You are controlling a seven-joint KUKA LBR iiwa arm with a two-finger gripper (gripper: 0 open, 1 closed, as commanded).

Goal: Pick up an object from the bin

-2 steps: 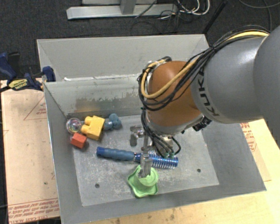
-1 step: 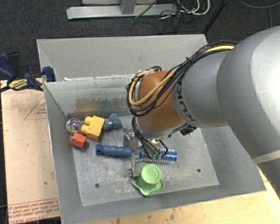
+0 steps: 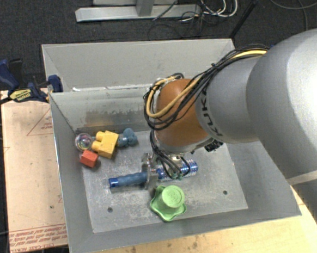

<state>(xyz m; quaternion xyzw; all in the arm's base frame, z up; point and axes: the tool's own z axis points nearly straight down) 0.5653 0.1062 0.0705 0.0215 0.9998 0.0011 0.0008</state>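
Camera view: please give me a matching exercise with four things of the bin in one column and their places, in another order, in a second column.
Things:
1. yellow block
2. green lobed cup
3. red block
4. blue rod

Places:
A. just below the claw in the picture
B. left of the claw, lying flat
C. just below the clear ball
D. between the clear ball and the grey-blue piece

Pairs: 1-D, 2-A, 3-C, 4-B.
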